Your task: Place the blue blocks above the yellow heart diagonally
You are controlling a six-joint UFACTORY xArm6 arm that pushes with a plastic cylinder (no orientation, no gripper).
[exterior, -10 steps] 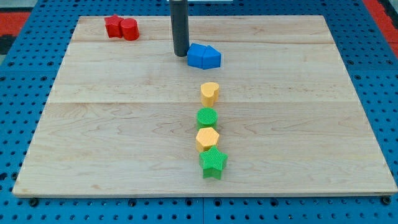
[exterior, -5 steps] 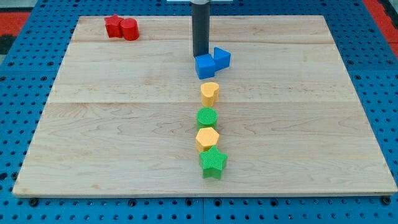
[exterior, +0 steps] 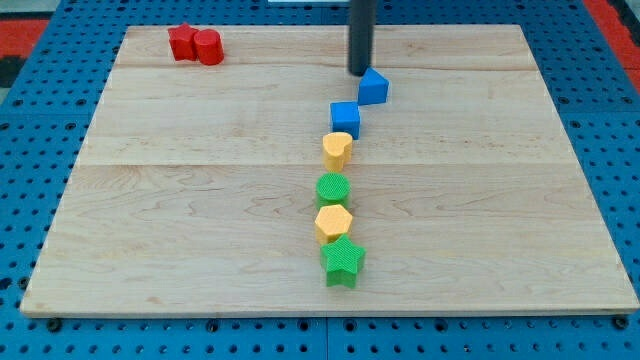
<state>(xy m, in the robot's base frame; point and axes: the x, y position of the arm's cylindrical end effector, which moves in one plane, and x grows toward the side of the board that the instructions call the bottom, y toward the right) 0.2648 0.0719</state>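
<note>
Tip (exterior: 360, 73) touching upper blue triangle (exterior: 373, 87) at its left; lower blue cube (exterior: 345, 119) diagonally above yellow heart (exterior: 338, 150); end effector state: cannot tell.

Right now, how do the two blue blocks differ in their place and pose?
The upper blue block lies beside my tip, to its right; the lower blue block lies apart from it. The lower one sits just above the yellow heart; the upper one is farther up and right. The lower one is a blue cube, the upper one a blue triangular block of like size.
</note>
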